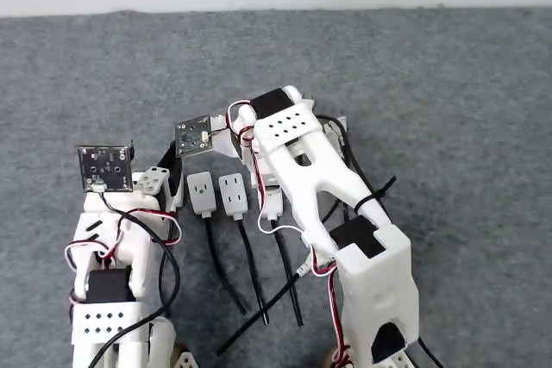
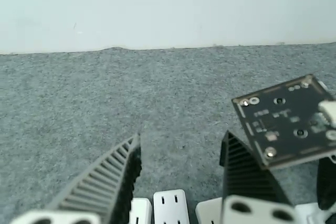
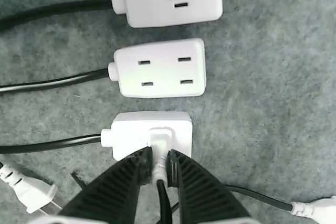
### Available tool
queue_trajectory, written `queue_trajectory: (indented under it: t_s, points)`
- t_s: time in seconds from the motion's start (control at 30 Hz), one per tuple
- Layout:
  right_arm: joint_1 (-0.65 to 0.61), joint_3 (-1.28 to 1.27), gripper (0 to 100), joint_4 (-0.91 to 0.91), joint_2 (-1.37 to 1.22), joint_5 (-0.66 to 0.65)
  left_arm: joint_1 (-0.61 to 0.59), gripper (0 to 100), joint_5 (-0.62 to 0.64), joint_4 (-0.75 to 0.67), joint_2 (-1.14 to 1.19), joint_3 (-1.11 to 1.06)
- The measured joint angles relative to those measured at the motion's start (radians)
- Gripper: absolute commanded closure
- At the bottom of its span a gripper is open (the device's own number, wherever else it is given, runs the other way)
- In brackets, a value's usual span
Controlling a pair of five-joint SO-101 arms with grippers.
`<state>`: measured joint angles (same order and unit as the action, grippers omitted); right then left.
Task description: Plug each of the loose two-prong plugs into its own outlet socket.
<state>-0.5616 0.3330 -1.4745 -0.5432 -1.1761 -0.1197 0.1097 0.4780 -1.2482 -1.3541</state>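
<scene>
Table cover: rough grey cloth. Middle socket: smooth white plastic.

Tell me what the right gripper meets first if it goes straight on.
The nearest outlet, right ahead: the plug in the gripper already touches its face. How deep it sits is unclear.

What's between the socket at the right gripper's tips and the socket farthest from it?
A third white socket, its four slots empty, lies between them, touching neither, seen in the right wrist view.
</scene>
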Motion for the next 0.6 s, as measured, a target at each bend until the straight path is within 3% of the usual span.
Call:
queue_trajectory:
  t_s: [0.6]
  points:
    - [0.029,0.003,99.0,0.009,-0.081,0.008,0.002,75,0.000,0.003,0.005,-0.021]
